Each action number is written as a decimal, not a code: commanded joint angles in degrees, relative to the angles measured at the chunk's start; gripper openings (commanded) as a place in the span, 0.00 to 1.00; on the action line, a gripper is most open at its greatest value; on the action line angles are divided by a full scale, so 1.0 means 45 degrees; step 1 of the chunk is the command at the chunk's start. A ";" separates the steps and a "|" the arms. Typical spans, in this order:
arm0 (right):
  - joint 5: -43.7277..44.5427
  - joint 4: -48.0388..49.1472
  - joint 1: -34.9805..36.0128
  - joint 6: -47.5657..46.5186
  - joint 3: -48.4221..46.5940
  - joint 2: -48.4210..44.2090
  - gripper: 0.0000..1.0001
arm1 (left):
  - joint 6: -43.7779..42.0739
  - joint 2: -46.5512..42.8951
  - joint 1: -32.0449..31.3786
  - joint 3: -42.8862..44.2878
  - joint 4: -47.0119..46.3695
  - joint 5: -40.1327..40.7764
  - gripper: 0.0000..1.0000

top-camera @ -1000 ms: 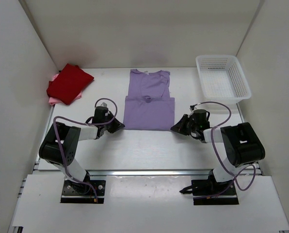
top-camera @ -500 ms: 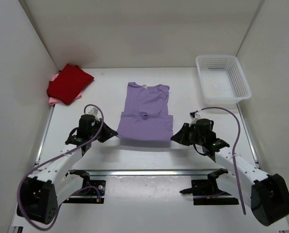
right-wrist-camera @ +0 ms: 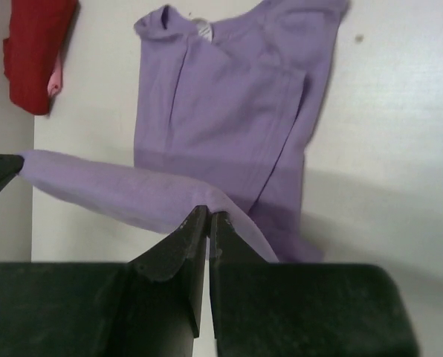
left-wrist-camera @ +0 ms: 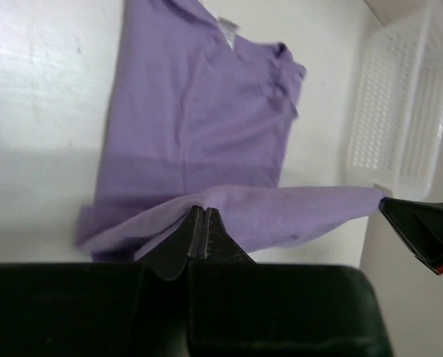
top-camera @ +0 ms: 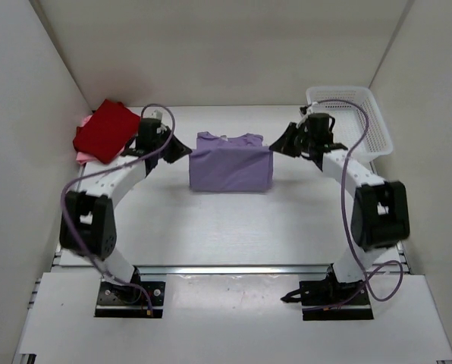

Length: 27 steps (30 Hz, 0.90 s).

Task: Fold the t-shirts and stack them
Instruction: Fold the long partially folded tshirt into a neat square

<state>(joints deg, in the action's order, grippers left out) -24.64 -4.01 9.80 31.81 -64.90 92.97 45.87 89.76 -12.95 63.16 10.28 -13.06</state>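
Note:
The lavender t-shirt (top-camera: 230, 168) lies mid-table, its collar (top-camera: 226, 138) toward the far wall. My left gripper (top-camera: 183, 149) is shut on the left corner of its bottom hem, and my right gripper (top-camera: 276, 144) is shut on the right corner. The hem hangs stretched between them above the shirt's upper half. The left wrist view has the pinched hem (left-wrist-camera: 281, 212) at my left gripper (left-wrist-camera: 203, 211), over the flat shirt (left-wrist-camera: 199, 97). In the right wrist view my right gripper (right-wrist-camera: 209, 216) holds the same hem (right-wrist-camera: 117, 190). The dark red t-shirt (top-camera: 108, 129) lies folded on the pink t-shirt (top-camera: 83, 157) at far left.
A white mesh basket (top-camera: 347, 89) stands at the far right corner, just behind my right arm; the left wrist view also takes in the basket (left-wrist-camera: 396, 111). White walls close in the table (top-camera: 226, 227) on three sides.
Both arms swung from the near side to the far side, lifting the lavender shirt's bottom hem and carrying it over the shirt toward the collar. Both grippers stayed shut.

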 commanded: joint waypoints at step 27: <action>-0.0892 -0.2999 0.0066 -0.2481 -0.8229 0.4352 0.55 | -0.0973 0.6423 0.0867 0.4194 -0.1541 -0.0906 0.96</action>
<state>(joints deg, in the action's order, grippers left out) -29.45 -22.37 7.51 22.63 -110.96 125.51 44.88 123.70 -5.85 86.65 5.69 -13.87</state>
